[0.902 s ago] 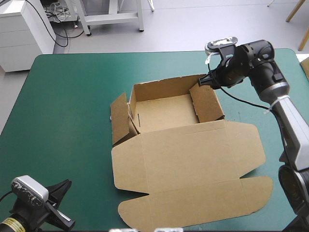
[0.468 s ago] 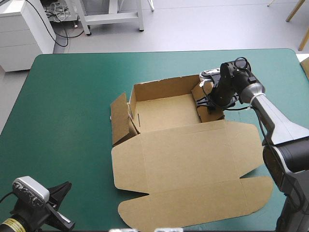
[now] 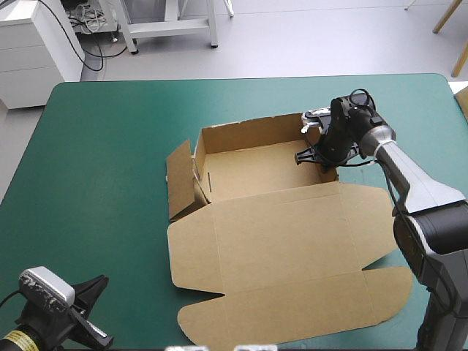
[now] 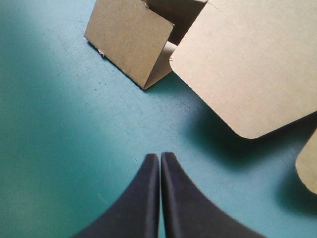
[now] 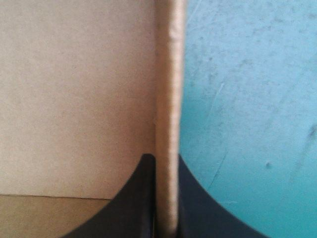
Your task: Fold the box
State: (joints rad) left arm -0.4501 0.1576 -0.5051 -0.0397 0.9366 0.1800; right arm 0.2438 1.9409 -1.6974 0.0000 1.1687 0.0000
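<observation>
Box (image 3: 270, 241) board should be light and stiff, bending only at its scores, so wall edges are where to grip. My left gripper (image 4: 159, 156) sits clenched on nothing over the teal-green cover (image 3: 95, 146), short of the flat lid's corner. Farther off, mid-table, my right gripper (image 5: 167, 159) pinches the tray's right wall. The tray looks empty, I think.

We see the right gripper (image 3: 315, 156), earlier raised beyond the box's (image 3: 248, 172) far right corner, now down astride its right wall (image 5: 168, 99) (one black finger each side), the box nudged slightly leftward.
</observation>
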